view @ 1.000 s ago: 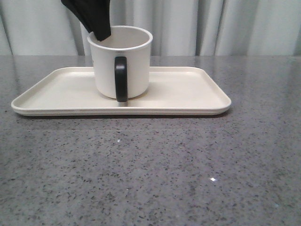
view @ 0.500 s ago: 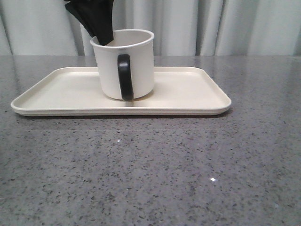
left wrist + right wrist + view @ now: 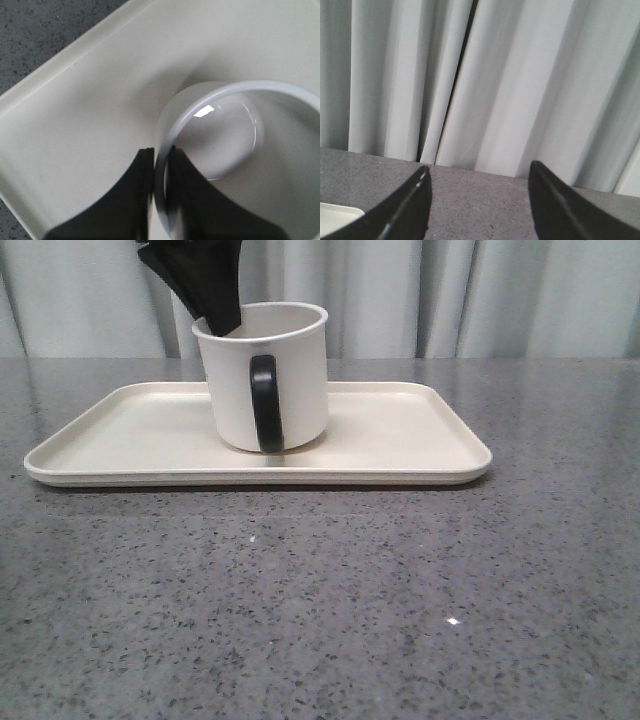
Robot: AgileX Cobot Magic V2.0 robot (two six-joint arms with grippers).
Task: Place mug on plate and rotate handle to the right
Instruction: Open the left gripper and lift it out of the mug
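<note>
White mug [image 3: 265,375] sits on the smooth cream plate [image 3: 400,440] on the speckled grey table [image 3: 320,590], glossy black handle [image 3: 264,402] facing the camera, left gripper [image 3: 159,170] pinching its rim, right gripper [image 3: 479,200] spread, holding nothing.

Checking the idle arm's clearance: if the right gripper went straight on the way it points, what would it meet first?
Probably the pale grey pleated curtain: the open right gripper points over bare speckled grey tabletop; depth unclear.
</note>
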